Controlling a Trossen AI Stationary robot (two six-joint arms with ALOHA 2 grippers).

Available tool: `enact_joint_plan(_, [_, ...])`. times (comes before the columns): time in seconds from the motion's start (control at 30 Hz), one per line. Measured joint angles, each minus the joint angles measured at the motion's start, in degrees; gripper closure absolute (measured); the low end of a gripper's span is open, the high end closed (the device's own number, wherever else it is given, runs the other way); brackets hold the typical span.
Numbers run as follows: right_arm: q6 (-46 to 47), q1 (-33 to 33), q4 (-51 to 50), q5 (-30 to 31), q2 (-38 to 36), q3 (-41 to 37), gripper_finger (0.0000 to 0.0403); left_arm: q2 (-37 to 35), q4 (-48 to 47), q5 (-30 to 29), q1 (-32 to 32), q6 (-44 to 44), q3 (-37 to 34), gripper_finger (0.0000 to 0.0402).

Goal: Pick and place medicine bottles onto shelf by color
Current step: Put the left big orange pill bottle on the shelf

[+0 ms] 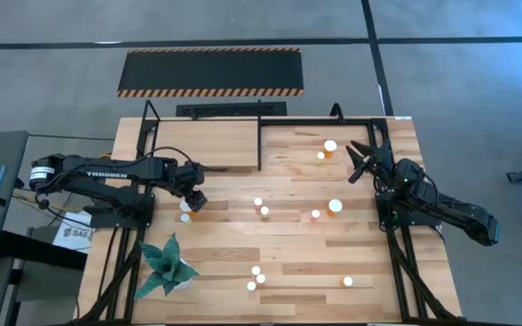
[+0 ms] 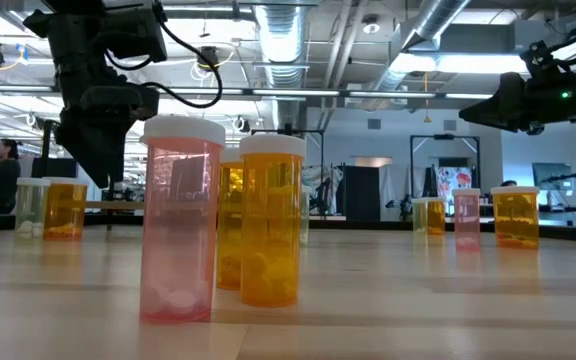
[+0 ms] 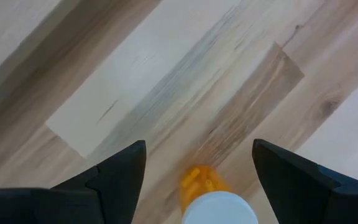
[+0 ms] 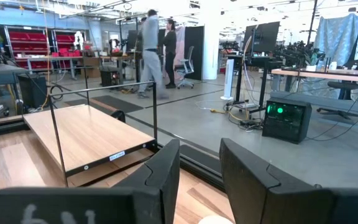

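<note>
Desk point(image 1: 288, 272), one, carrying one wooden shelf point(image 1: 207, 145) at its 11 o'clock corner; arms, two.

Left pincer point(image 1: 196, 201), spread wide, hangs over an upright orange bottle point(image 1: 187, 216) standing between its fingers toward 7 o'clock, long axis vertical, making this the nearer arm; right pincer point(image 1: 356, 163), partly open and empty, waits at 2 o'clock.

Medicine bottles on the desk: about eleven white caps countable from above, none yet on the shelf.

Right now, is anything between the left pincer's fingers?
Yes: an orange bottle with a white cap stands between the open left pincer's fingers, touching neither. The left wrist view shows it; around it is bare wood.
</note>
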Motion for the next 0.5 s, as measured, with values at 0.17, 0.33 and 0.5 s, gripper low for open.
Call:
enact_joint_plan(0.17, [-0.01,0.00,0.01,0.00,0.00,0.01,0.0263,0.00,0.04,2.01,0.09,-2.05,0.00,0.0121])
enact_joint_plan(0.33, [0.00,0.00,0.00,0.00,0.00,-0.01,0.0265,0.00,-2.09,5.03,0.63,-6.69,0.00,0.0121])
enact_joint_plan(0.5, [-0.01,0.02,0.01,0.00,0.00,0.01,0.0265,0.00,-4.89,8.05,0.00,-8.78,0.00,0.0121])
